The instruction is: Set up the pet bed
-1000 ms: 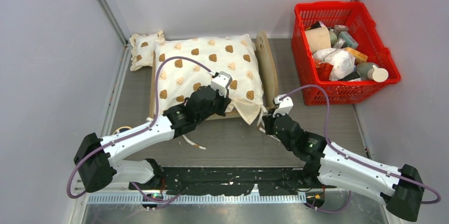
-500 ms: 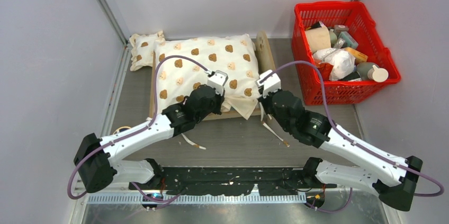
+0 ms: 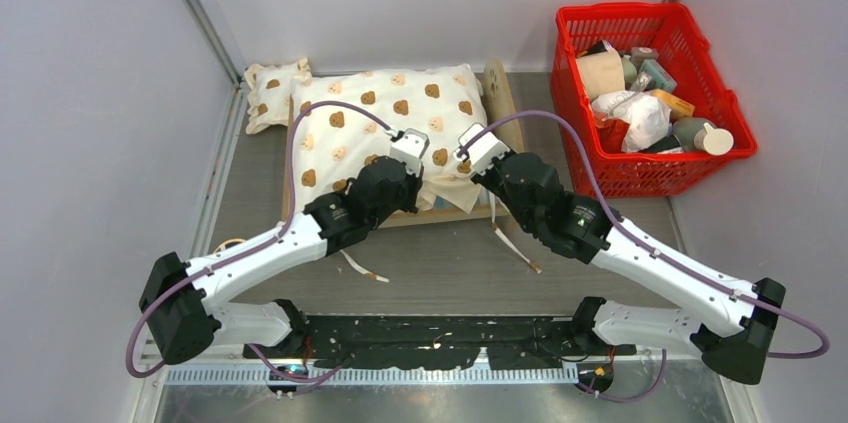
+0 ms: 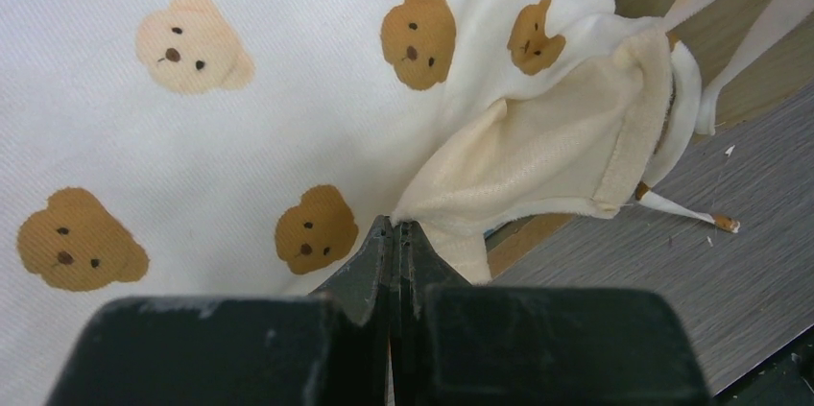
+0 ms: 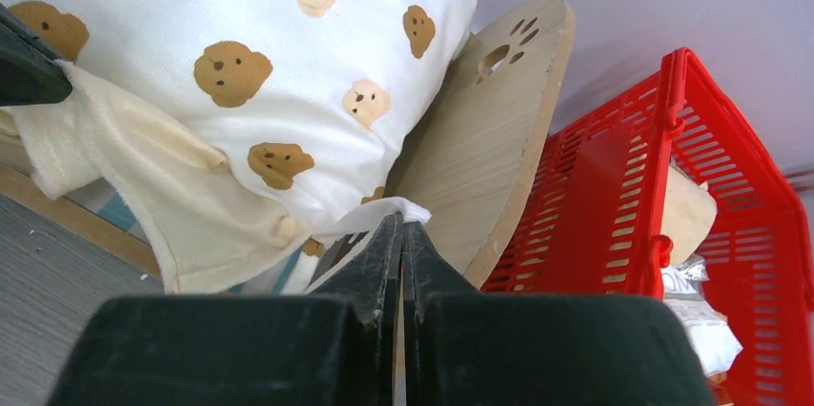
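The small light-wood pet bed (image 3: 500, 88), with its arched paw-print headboard (image 5: 480, 147), stood toward the back of the grey wood-grain surface (image 3: 440, 268), left of centre; its headboard faced the red plastic basket (image 3: 620, 179) of oddments just beside it. A cream bear-print ruffled cushion (image 3: 370, 123) lay over nearly the whole frame, bulging against the headboard; a small matching pillow (image 3: 272, 91) sat off the bed at its far left corner.

The left end effector (image 4: 394, 228) was closed at the cushion's near edge, apparently pinching the ruffle where a flap folded up; the right end effector (image 5: 401, 226) was closed too, with a thin white fabric tie (image 5: 379, 219) seemingly caught at its tips, raised beside the headboard; the tie's loose end trailed onto the surface.

Risks, as I judged them: the tie was a narrow thing in a thin grip and could slip out under tension; opposed pulls could drag the cushion off, or slide the light frame; the right arm, working so close, could knock the headboard toward the basket.
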Controlling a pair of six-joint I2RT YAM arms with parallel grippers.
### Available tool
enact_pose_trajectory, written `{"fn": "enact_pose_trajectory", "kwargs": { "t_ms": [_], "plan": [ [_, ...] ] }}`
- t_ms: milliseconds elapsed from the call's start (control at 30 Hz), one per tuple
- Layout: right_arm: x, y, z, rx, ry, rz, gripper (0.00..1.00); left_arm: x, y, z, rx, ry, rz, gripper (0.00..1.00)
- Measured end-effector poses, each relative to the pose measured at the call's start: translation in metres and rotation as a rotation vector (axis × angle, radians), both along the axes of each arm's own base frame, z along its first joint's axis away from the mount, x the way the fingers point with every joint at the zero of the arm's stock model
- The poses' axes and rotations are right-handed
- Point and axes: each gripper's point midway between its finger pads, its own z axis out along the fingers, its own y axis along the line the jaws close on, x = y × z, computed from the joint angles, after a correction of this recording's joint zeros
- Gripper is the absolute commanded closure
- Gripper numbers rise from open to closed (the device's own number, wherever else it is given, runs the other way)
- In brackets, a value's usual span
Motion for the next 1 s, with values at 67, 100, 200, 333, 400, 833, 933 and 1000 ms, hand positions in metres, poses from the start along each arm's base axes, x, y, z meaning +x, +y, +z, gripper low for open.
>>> {"fn": "enact_pose_trajectory", "kwargs": {
  "t_ms": [67,100,200,333,400,833,933,1000],
  "plan": [
    [0.001,0.000,0.003,-0.014,-0.014,0.010,0.95,0.000,0.000,0.000,0.002,0.002,0.000,1.00],
    [0.001,0.000,0.004,-0.016,-0.021,0.012,0.95,0.000,0.000,0.001,0.003,0.002,0.000,1.00],
    [0.002,0.000,0.008,-0.022,-0.043,0.024,0.95,0.000,0.000,0.003,-0.001,-0.001,0.000,1.00],
    [0.004,0.000,0.007,-0.052,-0.067,0.039,0.95,0.000,0.000,0.003,-0.001,-0.001,0.000,1.00],
    [0.006,-0.001,0.006,-0.069,-0.077,0.043,0.95,0.000,0.000,0.003,0.000,0.000,0.001,1.00],
    [0.019,-0.002,0.015,-0.080,-0.129,0.042,0.95,0.000,0.000,0.003,0.002,0.002,0.000,1.00],
    [0.021,-0.001,0.010,-0.074,-0.125,0.036,0.95,0.000,0.000,0.003,0.002,0.002,0.000,1.00],
    [0.022,-0.003,0.001,-0.071,-0.109,0.028,0.95,0.000,0.000,0.002,0.003,0.002,0.000,1.00]
  ]
}}
